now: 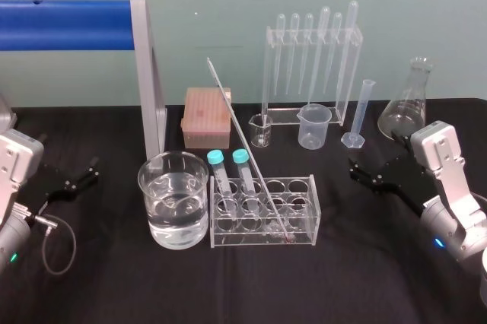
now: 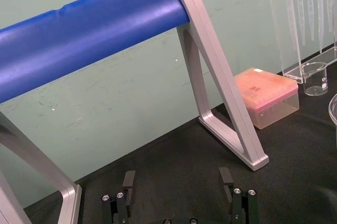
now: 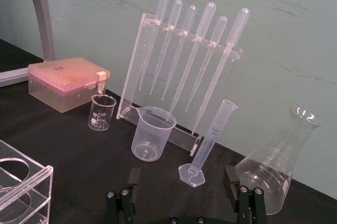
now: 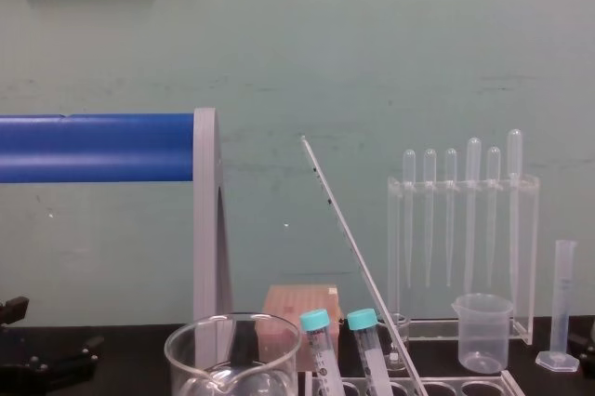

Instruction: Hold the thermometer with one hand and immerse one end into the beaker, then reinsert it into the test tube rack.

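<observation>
The thermometer (image 1: 247, 149) is a long thin glass rod leaning up and to the left, with its red tip down in the test tube rack (image 1: 313, 210). It rises the same way in the chest view (image 4: 358, 257). Two teal-capped tubes (image 1: 228, 160) stand in the rack's left holes. The beaker (image 1: 152, 187), partly filled with clear liquid, stands just left of the rack. My left gripper (image 1: 72, 179) rests open at the far left, well away from the beaker, its fingers (image 2: 129, 182) apart. My right gripper (image 1: 365, 176) is open to the right of the rack, with nothing between its fingers (image 3: 230, 176).
Behind the rack stand a pipette stand (image 1: 312, 65), a cloudy plastic beaker (image 1: 314, 126), a tiny glass beaker (image 1: 261, 130), a graduated cylinder (image 1: 358, 115) and a flask (image 1: 407, 103). A pink tip box (image 1: 205, 117) and a grey frame with a blue bar (image 1: 148, 73) sit back left.
</observation>
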Tool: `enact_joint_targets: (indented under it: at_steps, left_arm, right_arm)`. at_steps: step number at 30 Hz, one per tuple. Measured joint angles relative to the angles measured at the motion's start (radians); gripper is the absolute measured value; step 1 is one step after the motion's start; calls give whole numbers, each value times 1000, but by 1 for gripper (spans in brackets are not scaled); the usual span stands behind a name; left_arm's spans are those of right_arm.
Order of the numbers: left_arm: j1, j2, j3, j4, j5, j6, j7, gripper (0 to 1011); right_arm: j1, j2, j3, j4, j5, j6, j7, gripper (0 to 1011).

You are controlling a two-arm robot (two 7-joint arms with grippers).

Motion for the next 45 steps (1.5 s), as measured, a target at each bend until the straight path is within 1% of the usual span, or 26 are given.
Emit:
enact_joint_targets:
  at_steps: [28, 32, 35, 36, 38, 39, 40, 41, 44, 45]
  left_arm:
    - [0, 0, 0, 0, 0, 0, 0, 1008]
    - [0, 0, 0, 0, 0, 0, 0, 1008]
    - [0, 0, 0, 0, 0, 0, 0, 1008]
    - [0, 0, 0, 0, 0, 0, 0, 1008]
    - [0, 0, 0, 0, 0, 0, 0, 1008]
    - [0, 0, 0, 0, 0, 0, 0, 1008]
    - [0, 0, 0, 0, 0, 0, 0, 1008]
    - [0, 0, 0, 0, 0, 0, 0, 1008]
    - [0, 0, 0, 0, 0, 0, 0, 1008]
    - [0, 0, 0, 0, 0, 0, 0, 1008]
  right_arm:
    - [0, 0, 0, 0, 0, 0, 0, 1004]
    - [3, 5, 5, -8, -1, 21, 16, 1004]
    - [7, 6, 28, -29, 46, 56, 64, 1004]
    - [11, 3, 48, -43, 93, 81, 97, 1004]
    - [18, -2, 69, -64, 147, 114, 140, 1004]
    - [26, -4, 84, -79, 188, 146, 173, 1004]
    - [31, -4, 92, -89, 206, 161, 190, 1004]
    - [42, -5, 104, -107, 244, 196, 227, 1004]
    - [62, -3, 113, -134, 286, 244, 284, 1004]
    - [77, -1, 113, -148, 305, 269, 320, 1004]
